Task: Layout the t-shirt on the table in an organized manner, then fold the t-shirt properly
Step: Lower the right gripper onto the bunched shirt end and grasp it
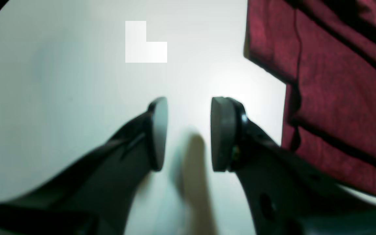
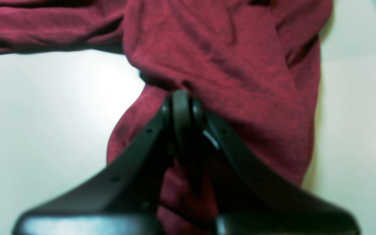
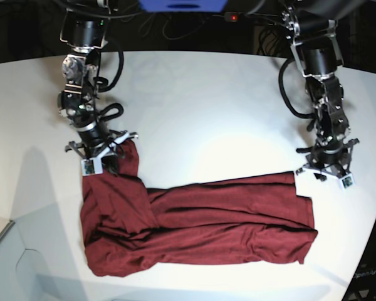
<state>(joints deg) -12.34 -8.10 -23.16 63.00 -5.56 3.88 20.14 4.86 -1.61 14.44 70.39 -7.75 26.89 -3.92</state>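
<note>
T-shirt (image 3: 200,229) lies crumpled lengthwise across the near part of the white desk (image 3: 207,106), one end bunched up toward the right arm's side. Right hand (image 2: 183,98) clenched, its pads pressed together down in a fold of the maroon cloth (pinching fabric, by the wrist view). Left hand (image 1: 188,133) hangs released over bare desk just beside the shirt's other end, pads apart, nothing between them. Cloth edge sits close to one finger (image 1: 224,133).
</note>
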